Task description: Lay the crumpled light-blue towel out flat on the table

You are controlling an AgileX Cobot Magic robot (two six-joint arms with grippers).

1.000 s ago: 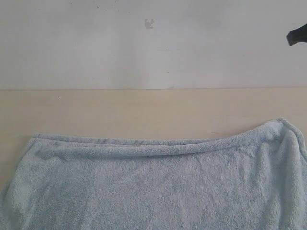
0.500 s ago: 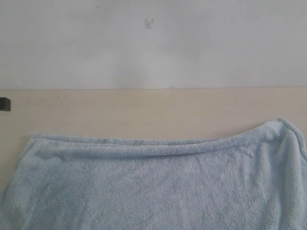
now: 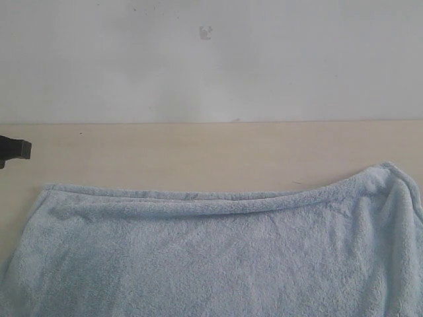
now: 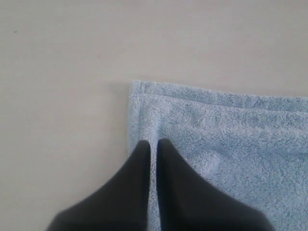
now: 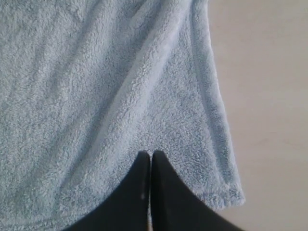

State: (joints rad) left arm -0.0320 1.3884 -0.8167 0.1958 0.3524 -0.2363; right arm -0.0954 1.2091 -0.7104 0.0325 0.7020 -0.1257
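Observation:
The light-blue towel (image 3: 211,257) lies spread over the near part of the beige table (image 3: 198,155), with its far edge rolled into a low ridge and its far right corner raised a little. My left gripper (image 3: 14,148) shows as a dark tip at the left edge, over bare table beyond the towel's far left corner. In the left wrist view the gripper (image 4: 153,142) is shut, empty, above the hemmed corner of the towel (image 4: 231,144). My right gripper (image 5: 150,153) is shut, empty, over the towel (image 5: 96,96) near a side hem; the exterior view does not show it.
A plain white wall (image 3: 211,66) rises behind the table's far edge. Bare tabletop (image 4: 62,72) runs beyond the towel's corner, and more bare tabletop (image 5: 264,72) lies beside its side hem.
The left gripper's tip has come further into the exterior view from the left edge. The right gripper's tip, at the upper right one second ago, has left that view. The towel has not moved.

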